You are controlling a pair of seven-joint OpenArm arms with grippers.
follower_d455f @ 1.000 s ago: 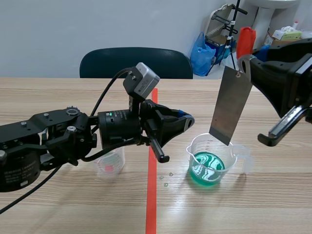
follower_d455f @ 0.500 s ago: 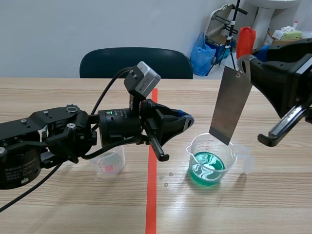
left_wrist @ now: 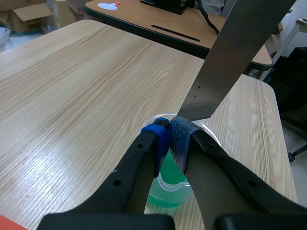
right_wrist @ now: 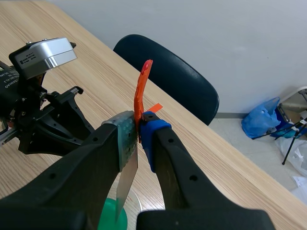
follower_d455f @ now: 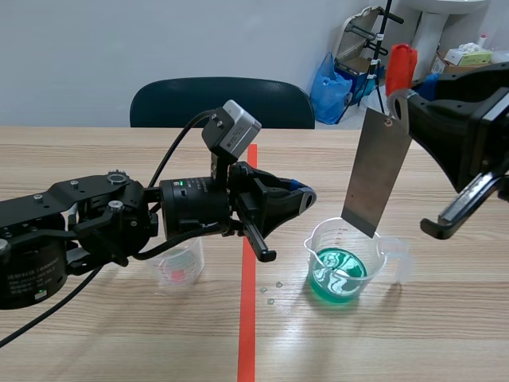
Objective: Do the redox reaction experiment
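A clear beaker (follower_d455f: 346,259) of green liquid (follower_d455f: 340,276) stands right of the orange tape line. A grey metal plate (follower_d455f: 376,171) hangs tilted over it, its lower edge just inside the rim. My right gripper (follower_d455f: 404,97) is shut on the plate's orange-red tag (follower_d455f: 400,65), which shows between its pads (right_wrist: 140,108) with the plate (right_wrist: 125,189) below. My left gripper (follower_d455f: 299,196) is shut on nothing, hovering just left of the beaker. Its fingertips (left_wrist: 171,139) meet over the beaker (left_wrist: 168,189), right before the plate (left_wrist: 235,57).
A second small clear beaker (follower_d455f: 177,267) with red marks stands under the left arm. A few tiny bits (follower_d455f: 271,294) lie on the table by the tape line. A dark chair (follower_d455f: 223,99) stands behind the table, with a blue bag (follower_d455f: 329,86) beyond.
The left arm's rear links shifted very slightly. The plate, the beaker and both grippers stand as before.
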